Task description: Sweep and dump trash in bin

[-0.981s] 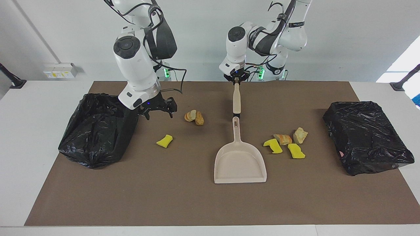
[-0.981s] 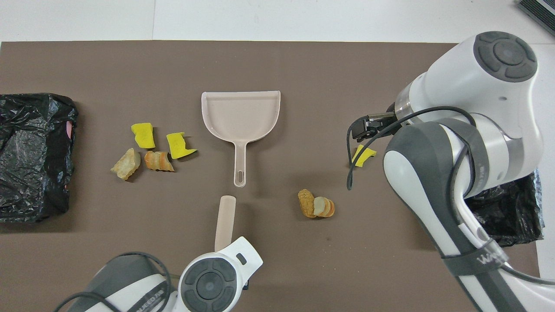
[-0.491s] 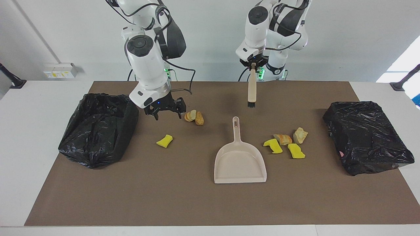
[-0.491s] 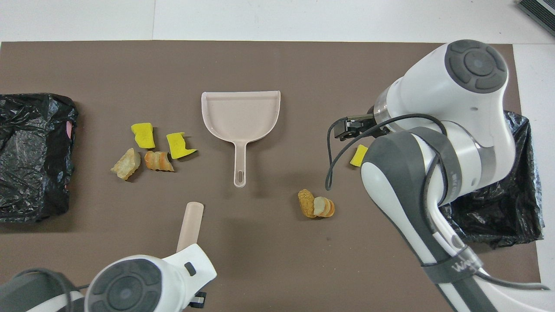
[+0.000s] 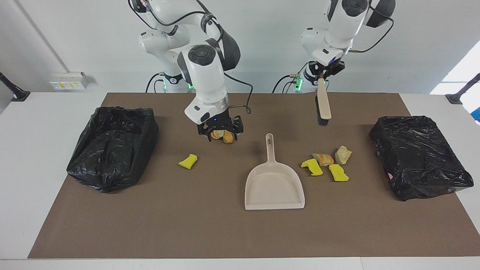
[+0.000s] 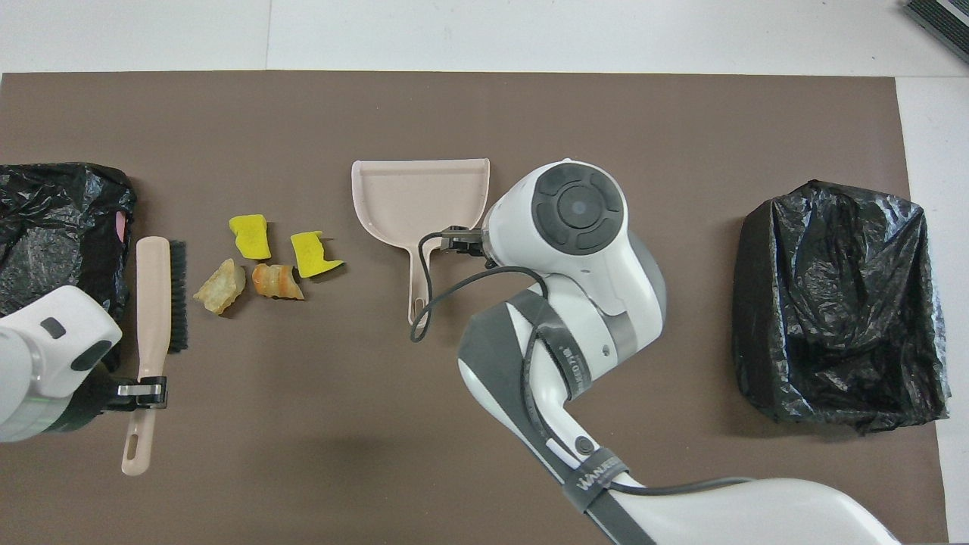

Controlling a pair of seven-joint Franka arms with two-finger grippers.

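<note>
Beige dustpan (image 5: 274, 184) flat on the brown mat (image 5: 210, 225), handle pointing toward the robots.

Left gripper (image 5: 323, 72) raised over the mat toward the left arm's end from the dustpan, pinching the handle of a brush (image 5: 323, 103), bristles hanging down, clear of the mat.

Right gripper (image 5: 220, 131) raised over the mat by the dustpan handle, fingers spread, holding nothing.

Trash in three spots: four scraps (image 5: 327, 163) just beside the dustpan toward the left arm's end, one yellow chunk (image 5: 188, 161) toward the right arm's end, two bread-like scraps under the right forearm.

Black bin bags at either end: open bin (image 5: 112, 146), closed bag (image 5: 418, 155).
</note>
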